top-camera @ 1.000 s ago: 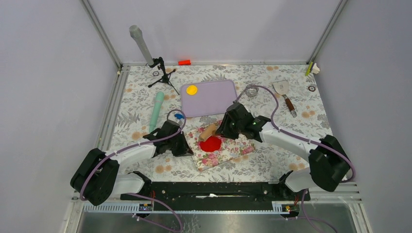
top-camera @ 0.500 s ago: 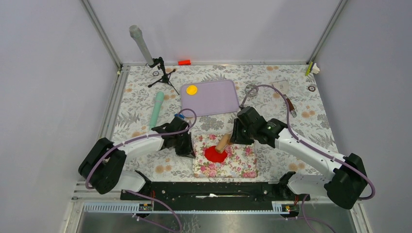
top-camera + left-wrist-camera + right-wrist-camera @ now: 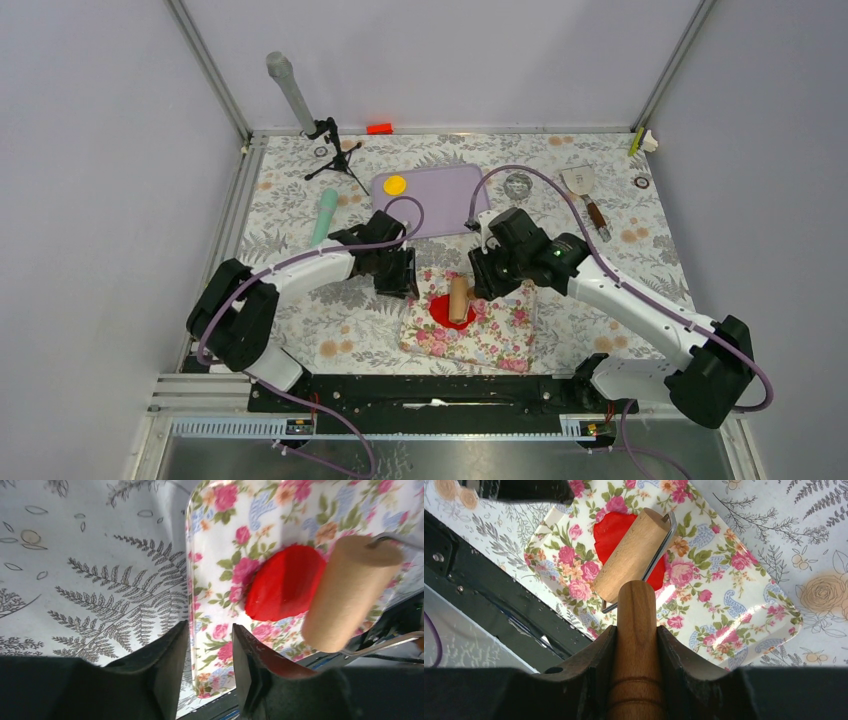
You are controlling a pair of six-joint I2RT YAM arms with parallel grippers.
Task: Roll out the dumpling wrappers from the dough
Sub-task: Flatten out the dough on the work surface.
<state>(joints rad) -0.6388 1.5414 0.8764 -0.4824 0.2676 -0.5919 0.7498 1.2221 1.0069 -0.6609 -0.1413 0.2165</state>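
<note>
The red dough lies as a flat rounded sheet on a floral tray. A wooden roller is held just above the sheet. My right gripper is shut on the roller's wooden handle. At the tray's left edge my left gripper stands open, its jaws straddling the tray's edge. A yellow dumpling wrapper sits on a purple board.
A green tool lies left of the board, with a small tripod behind it. A red-orange block sits at the back edge. A spatula and a ring cutter lie at the back right.
The tray has turned and shifted to the right. The roller has swung over the dough. My left gripper has moved away from the arm bases along the tray's left edge.
</note>
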